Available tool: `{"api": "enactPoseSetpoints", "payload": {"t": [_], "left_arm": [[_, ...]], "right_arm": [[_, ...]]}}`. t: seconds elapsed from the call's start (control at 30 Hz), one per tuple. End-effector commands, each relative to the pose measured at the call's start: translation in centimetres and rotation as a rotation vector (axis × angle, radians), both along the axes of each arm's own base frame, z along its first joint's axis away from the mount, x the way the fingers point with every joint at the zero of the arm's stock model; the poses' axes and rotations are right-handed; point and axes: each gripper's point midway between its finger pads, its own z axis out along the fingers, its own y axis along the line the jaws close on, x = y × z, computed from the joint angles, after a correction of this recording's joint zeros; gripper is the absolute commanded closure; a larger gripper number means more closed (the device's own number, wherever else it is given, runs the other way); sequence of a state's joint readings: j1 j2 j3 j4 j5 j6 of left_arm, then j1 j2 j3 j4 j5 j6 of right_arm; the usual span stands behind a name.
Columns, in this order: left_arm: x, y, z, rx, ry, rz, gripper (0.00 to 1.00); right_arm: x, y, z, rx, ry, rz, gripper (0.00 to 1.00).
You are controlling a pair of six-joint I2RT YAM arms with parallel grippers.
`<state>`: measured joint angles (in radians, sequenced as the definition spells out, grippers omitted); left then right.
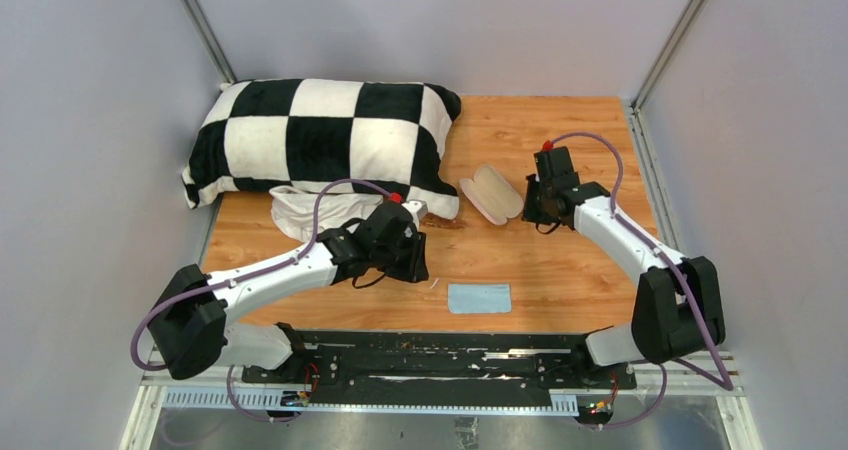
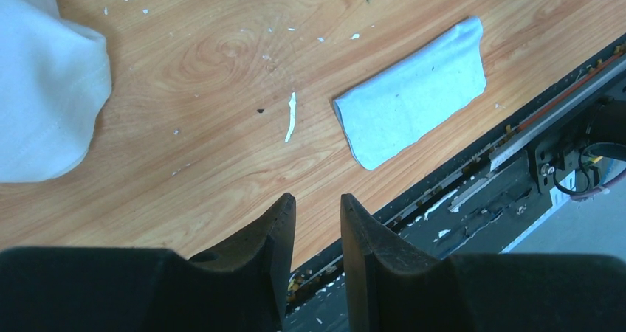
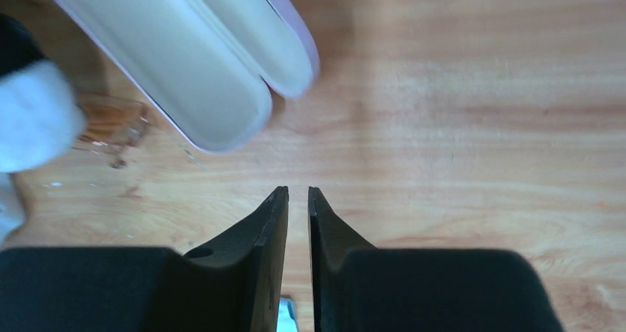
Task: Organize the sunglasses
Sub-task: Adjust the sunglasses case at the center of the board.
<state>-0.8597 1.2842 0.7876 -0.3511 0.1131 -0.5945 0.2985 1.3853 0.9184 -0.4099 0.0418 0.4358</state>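
Observation:
The pink clamshell case [image 1: 490, 192] lies open on the wooden table, cream inside up; it also shows in the right wrist view [image 3: 199, 59]. A small brownish translucent thing [image 1: 447, 223] lies at the pillow's corner, also seen in the right wrist view [image 3: 111, 122]; I cannot tell whether it is the sunglasses, and no thin black frame shows. My right gripper [image 1: 533, 210] [image 3: 297, 192] sits just right of the case, nearly shut and empty. My left gripper [image 1: 415, 265] [image 2: 318, 198] hovers left of the light-blue cloth [image 1: 479, 298] [image 2: 413, 92], jaws slightly apart, empty.
A black-and-white checked pillow [image 1: 320, 135] fills the back left. A white fabric bundle [image 1: 305, 215] [image 2: 44, 88] lies in front of it, by my left arm. The black rail [image 1: 440, 355] runs along the table's near edge. Grey walls close in both sides.

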Motion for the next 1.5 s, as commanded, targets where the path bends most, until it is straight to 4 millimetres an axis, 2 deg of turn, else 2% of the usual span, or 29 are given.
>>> {"api": "enactPoseSetpoints", "payload": {"t": [0.0,0.13,0.2,0.27,0.33,0.47,0.6,0.7,0.83,0.97,1.13,1.3,1.47], "left_arm": [[0.6,-0.2,0.8,-0.021,-0.025,0.01,0.66],[0.5,0.2,0.9,-0.011,-0.027,0.023,0.65],[0.5,0.6,0.8,0.003,-0.032,0.028,0.65],[0.5,1.3,0.4,0.034,-0.034,0.036,0.65],[0.4,1.9,0.1,0.057,-0.037,0.046,0.65],[0.4,2.5,0.2,0.062,-0.049,0.068,0.64],[0.7,2.7,0.9,0.061,-0.065,0.077,0.64],[0.7,2.9,0.9,0.072,-0.059,0.076,0.64],[0.5,2.6,1.1,0.059,-0.049,0.064,0.64],[0.7,2.8,1.4,0.061,-0.058,0.071,0.64],[0.9,2.6,1.3,0.068,-0.055,0.064,0.64],[1.0,2.3,1.1,0.075,-0.048,0.048,0.64],[0.7,1.3,1.1,0.024,-0.024,0.031,0.64]], "right_arm": [[2.7,1.6,3.0,0.039,-0.054,0.062,0.77],[5.5,4.2,3.6,0.096,-0.051,0.137,0.65],[6.5,6.1,4.0,0.166,-0.028,0.191,0.54],[7.2,8.3,4.4,0.251,-0.005,0.25,0.5],[8.1,9.4,4.2,0.264,0.006,0.281,0.49],[10.0,9.8,2.2,0.238,0.036,0.281,0.5],[10.9,10.7,0.6,0.242,0.067,0.301,0.52],[10.9,11.6,-0.5,0.244,0.094,0.324,0.55],[10.6,11.7,-1.5,0.228,0.115,0.317,0.58],[10.1,12.1,-2.1,0.251,0.137,0.329,0.6],[9.3,12.4,-2.6,0.275,0.144,0.347,0.66],[8.3,12.4,-2.2,0.294,0.131,0.356,0.65],[7.7,12.4,-0.7,0.333,0.061,0.331,0.66]]}}
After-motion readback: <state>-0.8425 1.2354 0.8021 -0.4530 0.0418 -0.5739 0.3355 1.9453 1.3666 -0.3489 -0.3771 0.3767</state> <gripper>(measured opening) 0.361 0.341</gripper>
